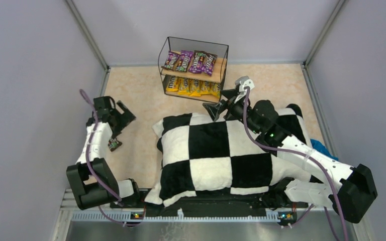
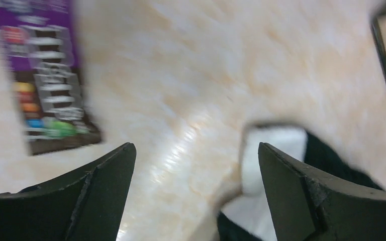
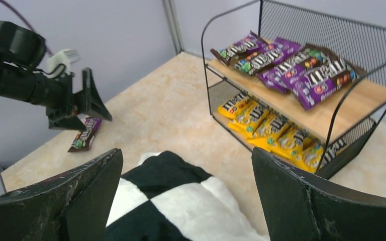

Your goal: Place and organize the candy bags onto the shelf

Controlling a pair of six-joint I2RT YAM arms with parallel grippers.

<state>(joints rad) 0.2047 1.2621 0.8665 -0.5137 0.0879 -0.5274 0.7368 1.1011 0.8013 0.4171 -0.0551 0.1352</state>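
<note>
**shelfnerd:** So where is this at? The shelf (image 3: pixel 331 113) looks nearly done to me. Purple bags (image 3: pixel 281 60) are lined up on the top board and yellow bags (image 3: pixel 271 133) on the lower one.

**twoarms_tom:** Nearly, yeah. There's one stray purple-brown bag (image 1: pixel 114 144) lying flat on the table (image 1: pixel 140 95), way off to the left, well apart from the shelf. I'd say that pickup is the step in hand. The left gripper (image 2: pixel 196 150) hangs near it with its jaws spread wide and nothing in them. In the wrist view the bag sits off to one side, not between the jaws.

**shelfnerd:** And the right one?

**twoarms_tom:** The right gripper (image 3: pixel 186 155) is spread wide too and empty, sitting over the far edge of the checkered cushion (image 1: pixel 216 150), just in front of the shelf.

**shelfnerd:** Next move, then?

**twoarms_tom:** My guess: the left arm has to line its jaws up over the bag, drop down and pinch it. It's flat and glossy, so grabbing an edge looks fiddly. Then the bag goes to the top board with the other purples, which is a long reach past the cushion, so maybe a handover.
</note>
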